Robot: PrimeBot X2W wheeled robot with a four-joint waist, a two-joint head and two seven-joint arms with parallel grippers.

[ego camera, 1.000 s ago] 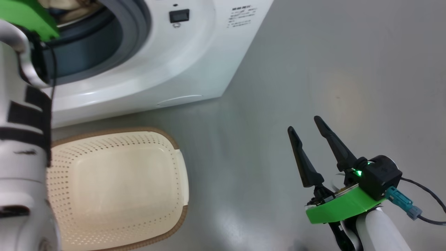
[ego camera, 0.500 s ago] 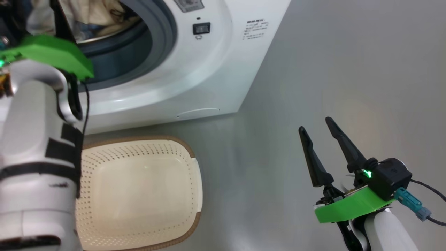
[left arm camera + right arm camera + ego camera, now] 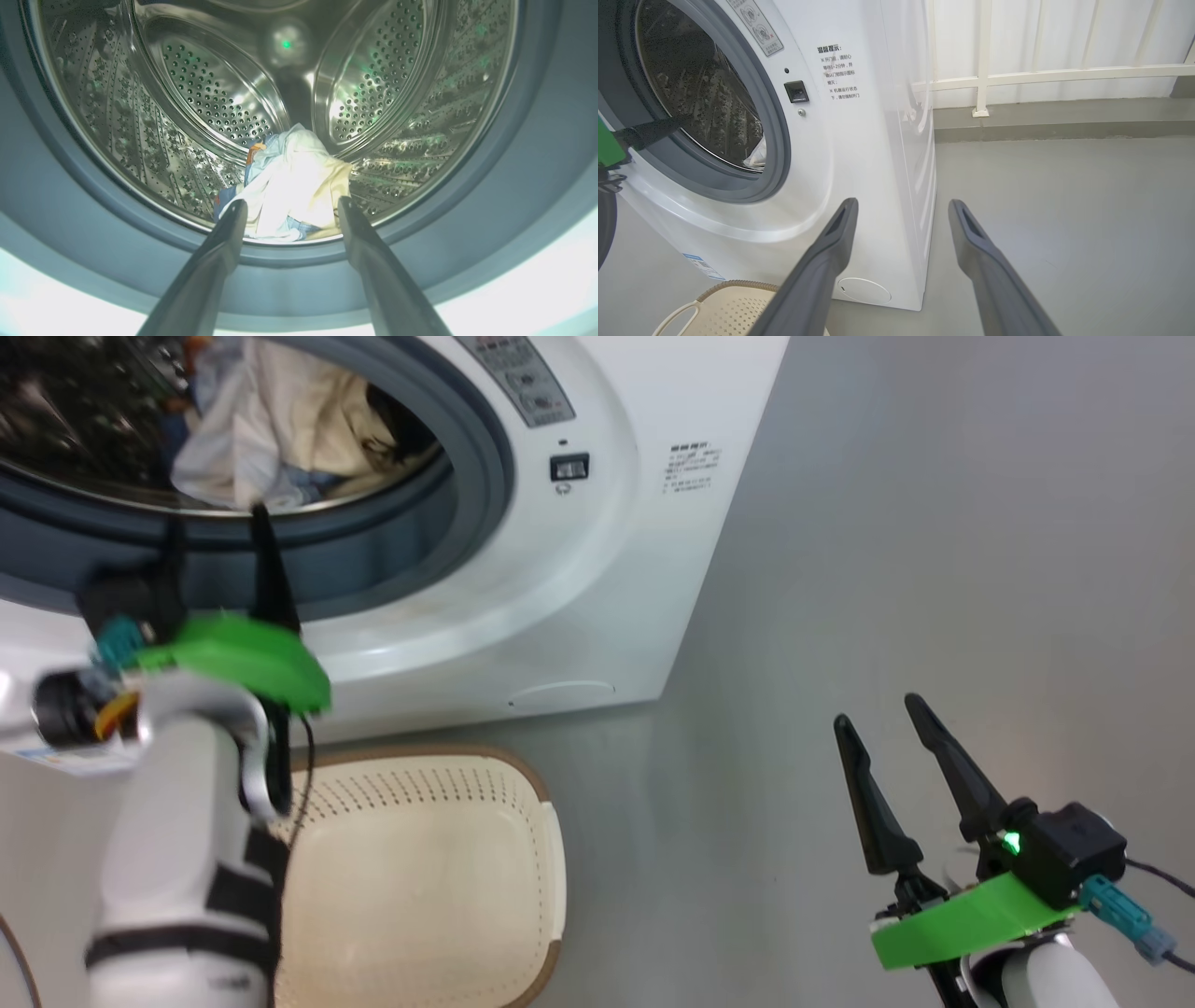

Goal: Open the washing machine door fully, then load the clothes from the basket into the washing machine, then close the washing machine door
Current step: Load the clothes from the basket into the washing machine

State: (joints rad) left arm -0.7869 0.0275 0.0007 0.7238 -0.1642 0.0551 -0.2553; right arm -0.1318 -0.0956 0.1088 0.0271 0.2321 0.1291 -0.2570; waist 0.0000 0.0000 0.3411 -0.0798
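The left gripper (image 3: 290, 201) stood with jaws released, empty, at the mouth of the washing machine (image 3: 607, 569). The clothes (image 3: 289, 196) lay at six o'clock in the drum (image 3: 210, 93), close behind the gasket (image 3: 70, 186). The right gripper (image 3: 876, 709), spread and empty, hung at four o'clock. The basket (image 3: 551, 859) sat bare. Closing the door might pinch that front fold against the gasket.
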